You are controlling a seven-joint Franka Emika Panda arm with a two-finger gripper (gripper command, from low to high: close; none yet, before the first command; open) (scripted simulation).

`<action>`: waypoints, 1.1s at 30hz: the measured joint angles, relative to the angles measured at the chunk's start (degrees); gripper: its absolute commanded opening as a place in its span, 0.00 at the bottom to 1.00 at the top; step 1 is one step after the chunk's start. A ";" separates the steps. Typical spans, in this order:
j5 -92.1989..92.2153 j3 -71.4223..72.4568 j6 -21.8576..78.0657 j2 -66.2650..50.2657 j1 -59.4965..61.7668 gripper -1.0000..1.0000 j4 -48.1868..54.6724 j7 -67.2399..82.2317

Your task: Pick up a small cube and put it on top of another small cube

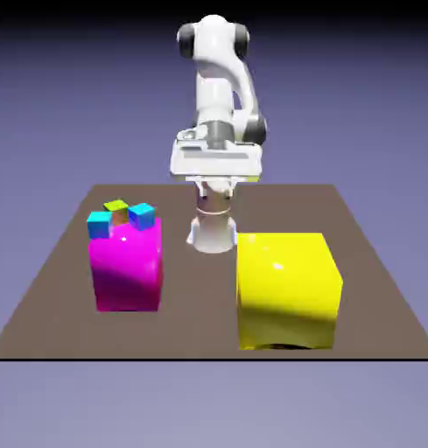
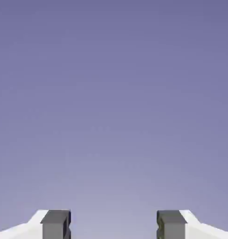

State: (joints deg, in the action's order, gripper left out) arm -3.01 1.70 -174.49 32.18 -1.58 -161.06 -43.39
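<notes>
The small cube (image 1: 117, 208) — tiny, with a red-orange face and a greenish top as it shows here — sits on top of the big magenta block (image 1: 125, 267), at the back of that top face. Just beside it are the cyan small cube (image 1: 99, 225), toward the exterior view's left and nearer the camera, and the blue small cube (image 1: 142, 215) toward the right. The three are crowded; whether they touch is too small to tell.

The gripper (image 2: 113, 225) is well apart from all this, raised near the arm's base; its grey fingertips (image 2: 55, 224) stand wide apart with nothing between them, and the hand view shows only backdrop.

The likely trouble is the crowding: spread fingers coming down on the red-orange cube could nudge a neighbour off the block — the cubes sit close to its edges. A grip slightly off-centre on so small a thing may twist it or let it slip.

Everything is hard-edged and smooth. The magenta block and the yellow block (image 1: 287, 289) are glossy, with bright highlights; the table (image 1: 375, 289) is flat, matte brown.
</notes>
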 measured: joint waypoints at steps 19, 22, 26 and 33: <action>-45.41 35.75 12.03 -24.25 -7.12 0.50 6.60 -12.62; -47.45 40.27 18.17 -30.26 -5.72 0.50 9.06 -12.74; -48.06 45.49 27.40 -38.57 -2.76 0.50 12.64 -12.20; -49.12 54.61 43.55 -53.10 2.27 0.50 18.91 -11.25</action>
State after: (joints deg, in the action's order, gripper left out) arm -52.13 56.31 -130.94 -20.93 0.70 -142.15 -54.64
